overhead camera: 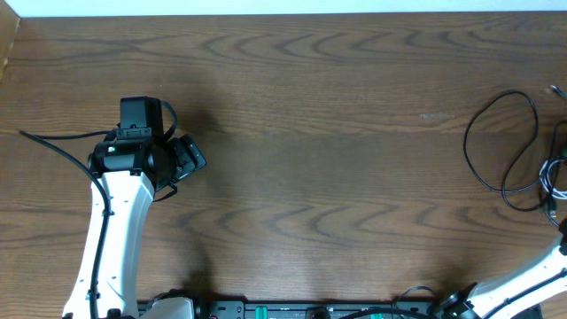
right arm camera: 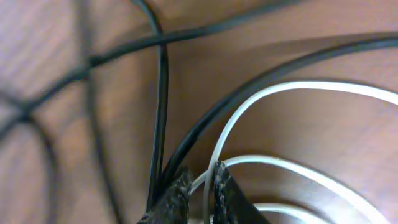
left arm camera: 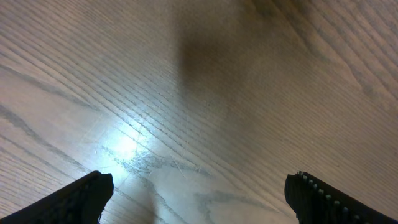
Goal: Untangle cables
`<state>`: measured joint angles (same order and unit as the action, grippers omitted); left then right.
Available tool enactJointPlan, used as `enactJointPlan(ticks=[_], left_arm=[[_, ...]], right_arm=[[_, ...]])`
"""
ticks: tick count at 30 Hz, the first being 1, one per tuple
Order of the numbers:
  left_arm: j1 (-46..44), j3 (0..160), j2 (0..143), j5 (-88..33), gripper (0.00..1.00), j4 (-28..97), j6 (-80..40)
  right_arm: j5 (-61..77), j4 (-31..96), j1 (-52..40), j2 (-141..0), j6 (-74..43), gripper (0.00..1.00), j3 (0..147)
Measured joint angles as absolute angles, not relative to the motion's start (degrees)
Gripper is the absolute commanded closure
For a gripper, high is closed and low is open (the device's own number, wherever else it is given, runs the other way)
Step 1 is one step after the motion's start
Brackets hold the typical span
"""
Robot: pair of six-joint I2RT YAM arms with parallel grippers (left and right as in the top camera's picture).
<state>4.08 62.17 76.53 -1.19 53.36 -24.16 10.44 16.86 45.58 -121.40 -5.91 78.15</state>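
Observation:
The cables lie at the table's far right. In the overhead view a black cable forms a big loop, and a tangle runs off the right edge. In the right wrist view my right gripper is shut on a thin white cable, which passes between the fingertips. Black cables run down beside its left finger and cross above it. My left gripper is open and empty over bare wood, far from the cables. It also shows in the overhead view at the left.
The wooden table spans the whole view. The right arm comes in from the bottom right corner, its gripper past the frame edge. The left arm's own thicker black wire trails left.

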Motion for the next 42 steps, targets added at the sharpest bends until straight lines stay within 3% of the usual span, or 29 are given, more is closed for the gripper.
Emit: enactJointPlan(ticks=[20, 33, 39, 42], left_arm=[[4.1, 62.2, 76.5, -1.2, 0.07, 53.4, -24.2], [3.6, 62.2, 76.5, -1.1, 0.06, 49.3, -19.3], [-4.5, 62.2, 76.6, -1.0, 0.06, 42.7, -13.1], [-9.3, 62.2, 76.6, -1.0, 0.06, 42.8, -10.8]], right_arm=[[21.8, 18.6, 31.6, -121.7, -3.3, 0.87, 78.1], [18.2, 26.5, 29.2, -118.1, -3.2, 0.63, 78.0], [10.5, 34.8, 27.0, -105.6, -2.8, 0.53, 77.9], [10.3, 37.6, 22.5, -100.4, -1.4, 0.42, 77.8]])
